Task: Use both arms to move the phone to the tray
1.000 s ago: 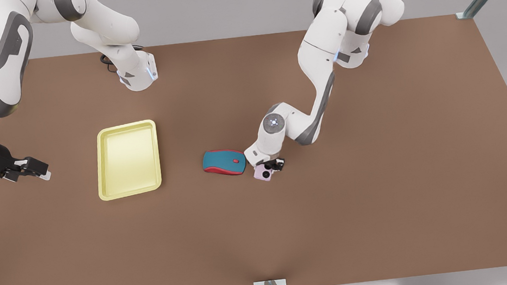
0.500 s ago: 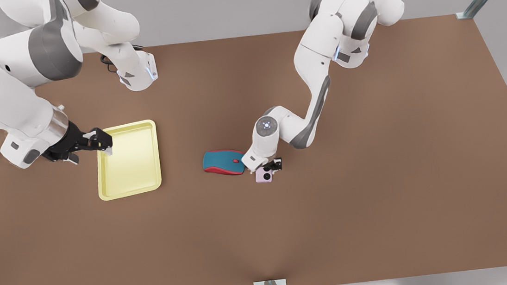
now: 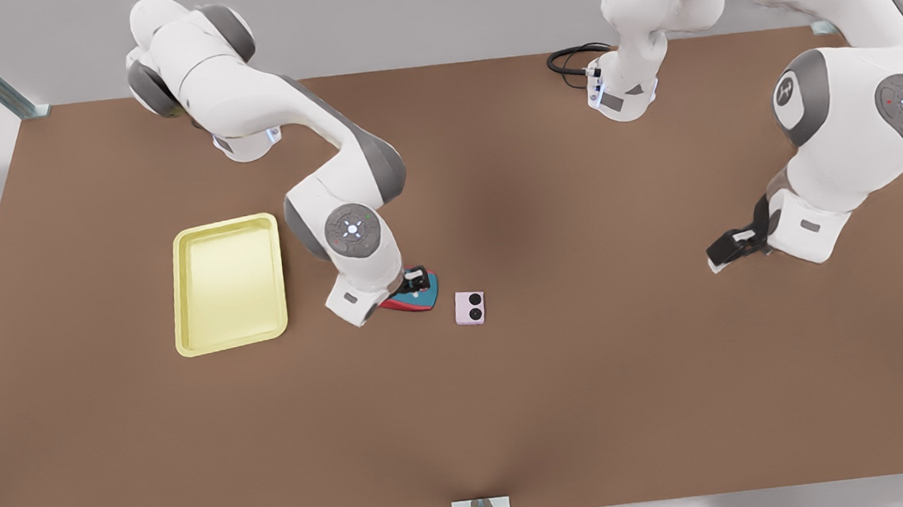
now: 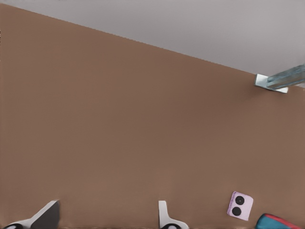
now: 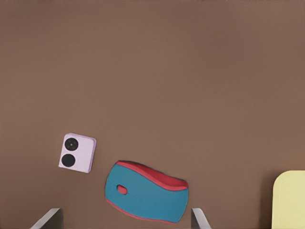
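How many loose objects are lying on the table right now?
3. The tray lies at the front view's left; the mouse sits mid-table under the right gripper; the phone lies just beside the mouse. The arms could hide more.

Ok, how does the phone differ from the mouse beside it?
The phone is pale pink; the mouse is teal and red. The phone is a small square slab with two lenses; the mouse is larger and rounded. The right gripper hangs over the mouse, not the phone; the left gripper waits far off. Both lie on the table, outside the tray.
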